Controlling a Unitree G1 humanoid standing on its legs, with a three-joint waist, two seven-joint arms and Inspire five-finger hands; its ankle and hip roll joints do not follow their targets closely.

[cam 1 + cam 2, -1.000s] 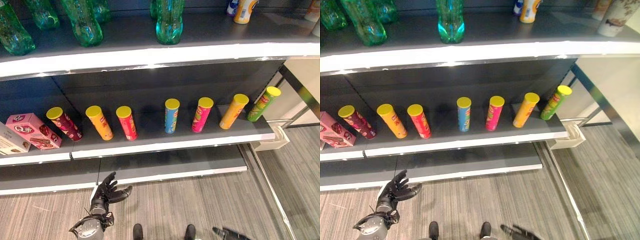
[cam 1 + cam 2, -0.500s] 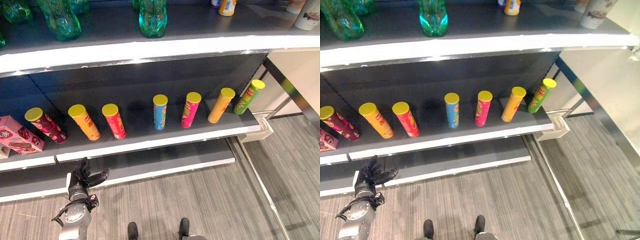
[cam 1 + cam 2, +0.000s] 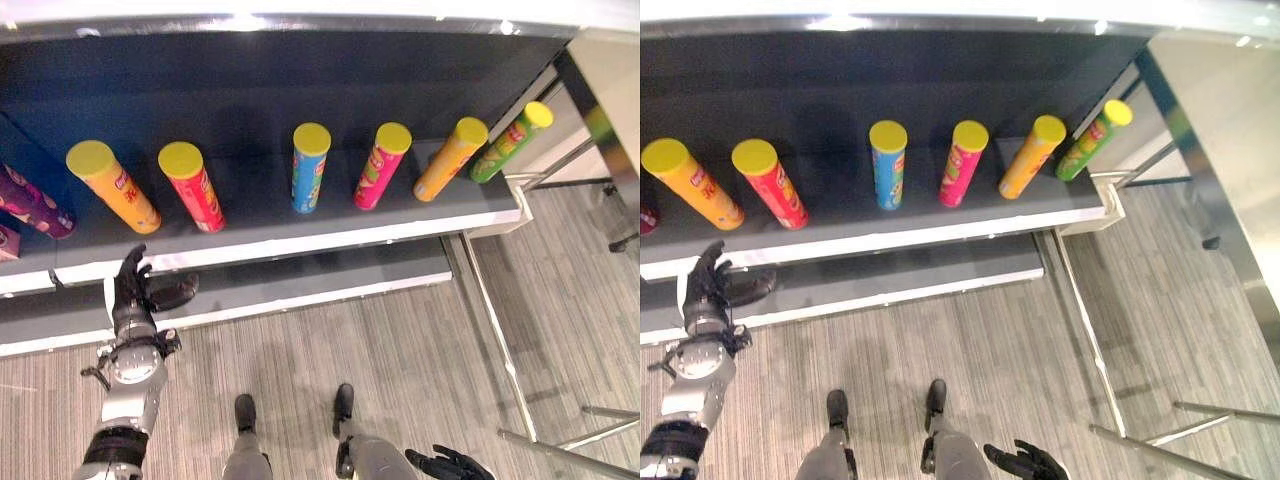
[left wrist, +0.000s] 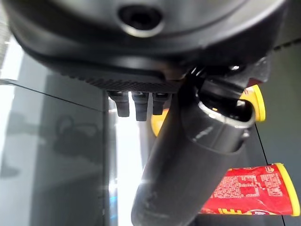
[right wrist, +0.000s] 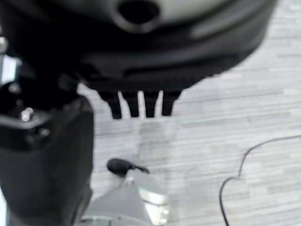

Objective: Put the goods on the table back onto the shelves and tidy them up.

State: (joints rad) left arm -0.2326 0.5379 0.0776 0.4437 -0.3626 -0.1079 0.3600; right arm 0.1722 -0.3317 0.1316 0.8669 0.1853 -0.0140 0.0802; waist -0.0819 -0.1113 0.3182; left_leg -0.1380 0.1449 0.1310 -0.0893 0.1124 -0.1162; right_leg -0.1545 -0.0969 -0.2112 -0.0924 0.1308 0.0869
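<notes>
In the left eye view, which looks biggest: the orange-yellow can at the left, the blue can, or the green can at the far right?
1. Orange-yellow can, largest.
2. Blue can, slightly smaller.
3. Green can, smallest.

All three seem the same kind of can; the green one stands farthest off, so its smaller look may be only distance.

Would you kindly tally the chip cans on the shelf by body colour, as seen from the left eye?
Orange cans: 2
Red can: 1
Blue can: 1
Pink can: 1
Green can: 1
Maroon can, cut off at the frame edge: 1
Total: 7
</notes>
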